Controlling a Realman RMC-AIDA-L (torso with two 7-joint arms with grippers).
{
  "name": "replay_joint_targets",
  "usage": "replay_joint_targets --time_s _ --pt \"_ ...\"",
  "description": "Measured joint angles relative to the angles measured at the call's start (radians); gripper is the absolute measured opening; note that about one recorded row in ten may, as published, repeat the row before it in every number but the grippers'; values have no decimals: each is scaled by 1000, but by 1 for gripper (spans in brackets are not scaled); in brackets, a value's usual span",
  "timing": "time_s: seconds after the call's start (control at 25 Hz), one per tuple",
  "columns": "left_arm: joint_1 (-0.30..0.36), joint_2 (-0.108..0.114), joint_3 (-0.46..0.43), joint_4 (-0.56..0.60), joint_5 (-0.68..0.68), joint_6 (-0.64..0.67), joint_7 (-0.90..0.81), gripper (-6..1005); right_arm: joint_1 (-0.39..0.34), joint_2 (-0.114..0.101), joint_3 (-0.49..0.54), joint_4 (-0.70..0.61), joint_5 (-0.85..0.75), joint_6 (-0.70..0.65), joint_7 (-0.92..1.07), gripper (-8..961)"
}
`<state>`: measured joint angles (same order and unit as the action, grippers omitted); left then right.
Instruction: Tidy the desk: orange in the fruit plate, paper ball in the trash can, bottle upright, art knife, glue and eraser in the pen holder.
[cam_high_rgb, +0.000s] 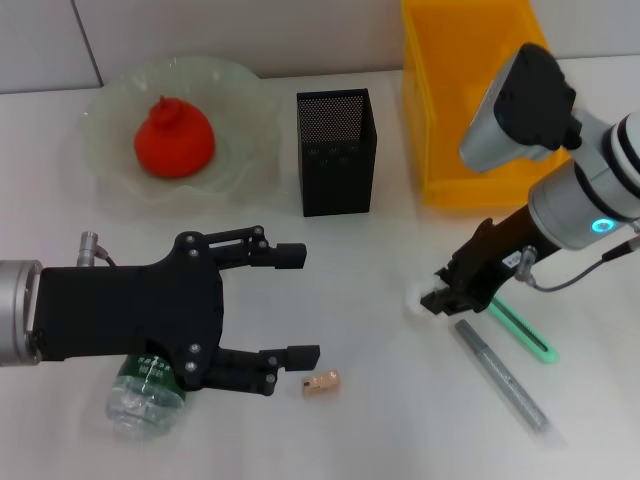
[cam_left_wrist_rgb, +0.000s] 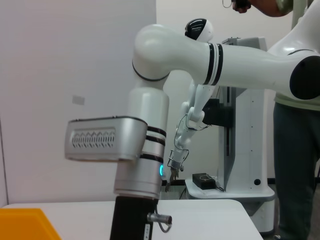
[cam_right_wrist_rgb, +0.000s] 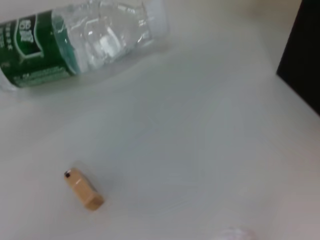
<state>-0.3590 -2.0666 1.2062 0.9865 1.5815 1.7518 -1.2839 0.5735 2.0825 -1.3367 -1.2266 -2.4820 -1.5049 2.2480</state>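
The left hand (cam_high_rgb: 285, 305) hung wide open and empty above the lying bottle (cam_high_rgb: 146, 392), with the eraser (cam_high_rgb: 322, 382) just beside its lower finger. The right hand (cam_high_rgb: 432, 300) was closed on the paper ball (cam_high_rgb: 413, 298), low over the worktop (cam_high_rgb: 380, 420), on the pen holder's (cam_high_rgb: 336, 152) right. The orange (cam_high_rgb: 173, 139) sat in the fruit plate (cam_high_rgb: 240, 150), left of the holder; the trash can (cam_high_rgb: 450, 100) stood to its right.

We see a smooth, matt white tabletop (cam_high_rgb: 370, 400). At its 12 o'clock stands the pen holder (cam_high_rgb: 336, 152) of black metal mesh; at 1 o'clock, the trash can (cam_high_rgb: 440, 130) of glossy yellow plastic. The fruit plate (cam_high_rgb: 245, 150) looks translucent, glassy, pale green. The bottle (cam_right_wrist_rgb: 80, 37) is clear crinkled plastic with a glossy green label. The eraser (cam_right_wrist_rgb: 84, 189) looks matt tan. The left pincer (cam_high_rgb: 295, 305) is matt black.
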Motion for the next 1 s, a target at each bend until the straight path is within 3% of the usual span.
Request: replay_joint_targets --time_s 0.56,1.0 --pt "0 -3 14 2 -4 0 0 848 -45 0 44 -249 2 -20 41 290" --pt "-1 -3 21 -3 -6 -2 0 848 -62 1 155 -309 130 152 -26 289"
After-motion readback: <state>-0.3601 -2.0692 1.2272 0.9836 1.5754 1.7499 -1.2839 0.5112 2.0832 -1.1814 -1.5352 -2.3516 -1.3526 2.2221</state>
